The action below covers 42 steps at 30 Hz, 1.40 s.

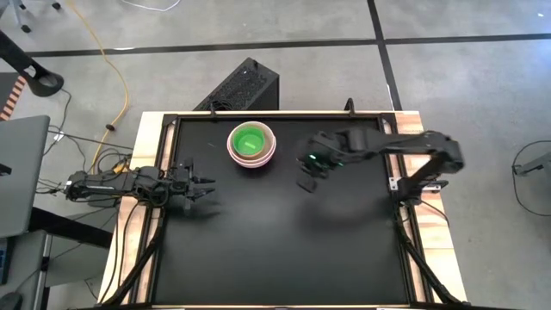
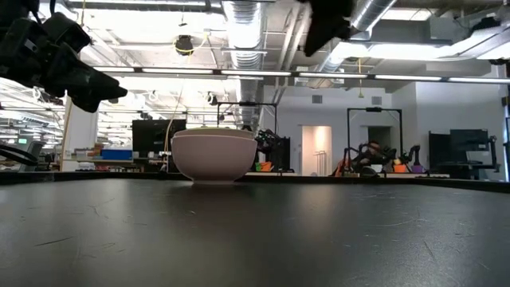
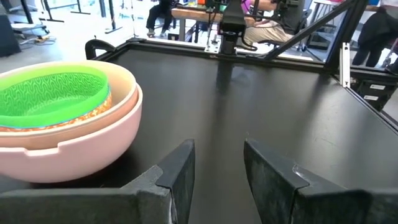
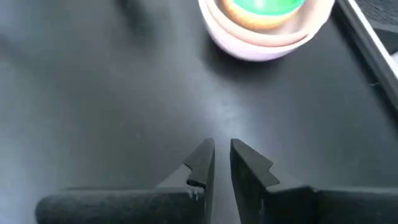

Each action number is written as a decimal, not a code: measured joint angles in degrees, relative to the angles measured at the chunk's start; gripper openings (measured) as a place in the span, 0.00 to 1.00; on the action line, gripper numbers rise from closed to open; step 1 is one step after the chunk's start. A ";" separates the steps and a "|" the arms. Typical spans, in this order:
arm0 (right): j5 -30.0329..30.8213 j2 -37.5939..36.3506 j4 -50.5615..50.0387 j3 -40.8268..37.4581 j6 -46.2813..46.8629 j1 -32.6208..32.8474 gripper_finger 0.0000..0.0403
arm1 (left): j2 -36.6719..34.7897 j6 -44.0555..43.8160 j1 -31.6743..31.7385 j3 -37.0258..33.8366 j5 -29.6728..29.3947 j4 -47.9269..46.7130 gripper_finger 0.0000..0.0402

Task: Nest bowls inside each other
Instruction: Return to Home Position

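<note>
The bowls (image 1: 251,144) stand nested in one stack at the far middle of the black table. The bright green bowl (image 3: 53,93) is innermost and on top, and the pale pink outer bowl (image 3: 74,149) rests by its base on the table. My left gripper (image 3: 217,155) is open at the table's left edge, pointing level toward the right, with the stack a little to its far side. My right gripper (image 4: 222,152) hangs above the table to the right of the stack (image 4: 264,25). It slants down, its fingers a narrow gap apart with nothing between them.
A raised frame (image 1: 284,116) runs round the table. A black box (image 1: 245,86) stands beyond the far edge, and cables (image 1: 103,164) lie off the left side. The table's near half (image 1: 275,250) is bare.
</note>
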 joint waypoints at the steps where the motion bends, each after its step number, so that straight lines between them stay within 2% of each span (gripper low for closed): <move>1: -0.07 -2.59 2.53 -3.96 0.02 1.06 0.17 | 0.00 0.01 0.01 0.01 -0.04 0.00 0.32; 4: -1.00 -9.85 12.38 -15.71 0.11 4.45 0.17 | 0.00 -0.77 -0.01 0.01 -0.07 -0.04 0.32; 7: -1.79 -15.74 27.69 -26.37 -1.01 7.90 0.16 | 0.00 -0.91 -0.01 0.01 -0.43 -0.04 0.32; 12: -1.77 -21.14 56.88 -42.16 -11.85 12.41 0.11 | 0.00 -0.93 0.01 0.01 -3.42 0.14 0.32; 17: -1.81 -25.39 74.42 -53.66 -19.11 13.09 0.05 | 0.00 0.29 -0.01 0.01 -4.50 0.17 0.32; 20: -2.12 -27.95 76.05 -57.77 -18.57 11.39 0.02 | 0.00 0.69 0.01 0.01 -4.52 0.17 0.32; 25: -6.48 -33.32 74.86 -63.41 -16.25 9.61 0.02 | 0.00 0.64 0.01 0.01 -4.52 0.19 0.32; 34: -3.78 -48.20 76.94 -77.47 -13.01 9.78 0.03 | 0.02 0.64 0.01 0.01 -4.52 0.20 0.32; 42: -3.43 -56.04 79.47 -86.55 -13.24 8.56 0.03 | 0.00 0.65 -0.01 0.01 -4.52 0.20 0.32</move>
